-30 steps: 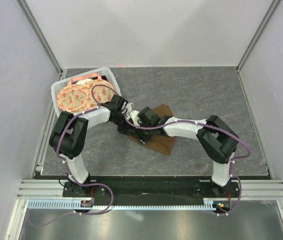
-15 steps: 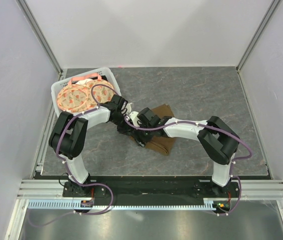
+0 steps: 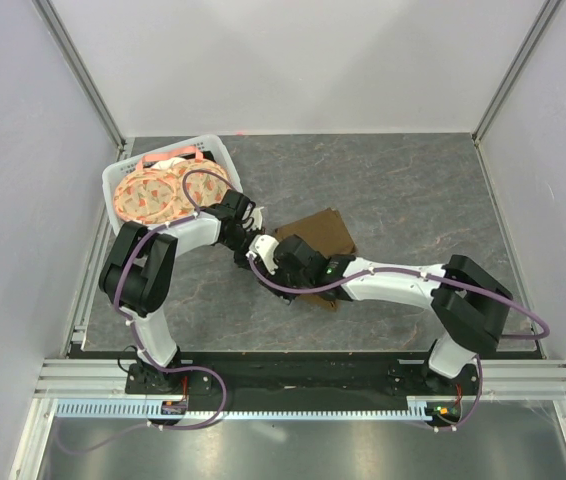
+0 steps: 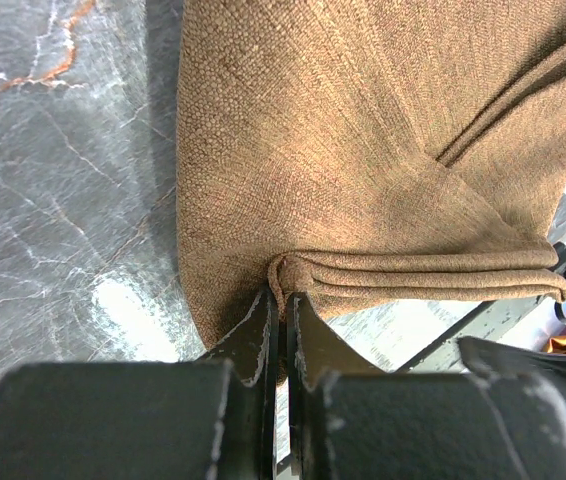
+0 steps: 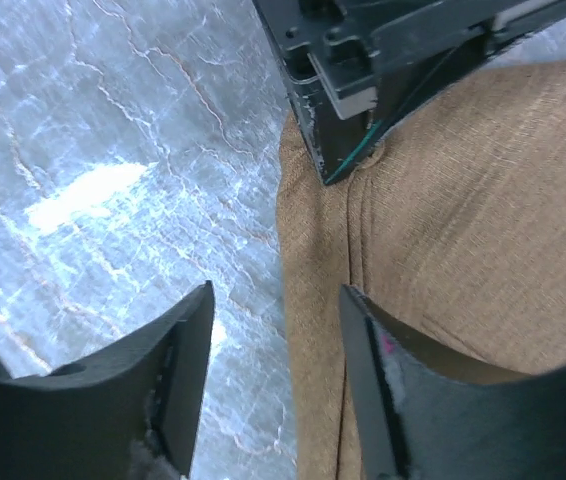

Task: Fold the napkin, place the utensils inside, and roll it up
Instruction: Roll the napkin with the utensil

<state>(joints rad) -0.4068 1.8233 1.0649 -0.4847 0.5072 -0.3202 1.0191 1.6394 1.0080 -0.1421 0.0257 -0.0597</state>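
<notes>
A: Entry for this moment. Where is the napkin?
B: On the grey bench, about the middle, between the two arms. It lies folded over on itself, and its left edge is bunched into several stacked layers.
A: Left fingers?
B: Clenched tight on that bunched edge. The stacked folds sit right at the tips, and the brown cloth fans out beyond them.
A: Right fingers?
B: Spread apart, grasping nothing. They hang over the same edge of the cloth, close beside the left ones, with one finger over bare bench and the other over the napkin.
A: Are they touching the cloth?
B: Cannot tell from where I stand.
A: Anything else to note?
B: A white basket in the far-left corner, holding an orange-patterned cloth bag, apart from the napkin
</notes>
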